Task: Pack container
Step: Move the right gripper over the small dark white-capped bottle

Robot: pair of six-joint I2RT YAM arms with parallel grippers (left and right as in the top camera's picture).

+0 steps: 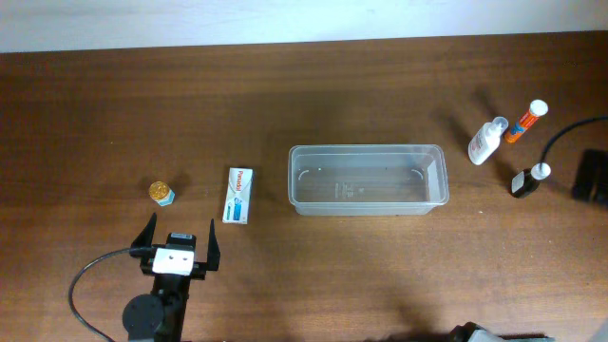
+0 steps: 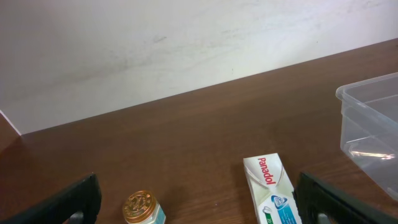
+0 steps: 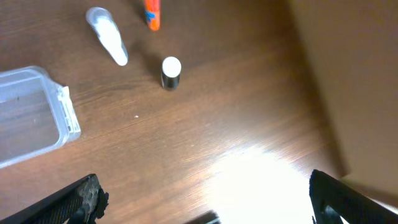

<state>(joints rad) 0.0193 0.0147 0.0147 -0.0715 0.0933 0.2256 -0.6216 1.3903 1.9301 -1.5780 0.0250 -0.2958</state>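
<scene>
Packing is unstarted: the clear rectangular plastic container (image 1: 366,148) sits empty at the brown tabletop's (image 1: 95,114) centre, my left end effector (image 1: 183,220) spread wide toward the white Panadol carton (image 1: 239,195), likely first pick.

Overhead straight down; left wrist low, oblique; right wrist higher; all share container (image 1: 366,180).
</scene>
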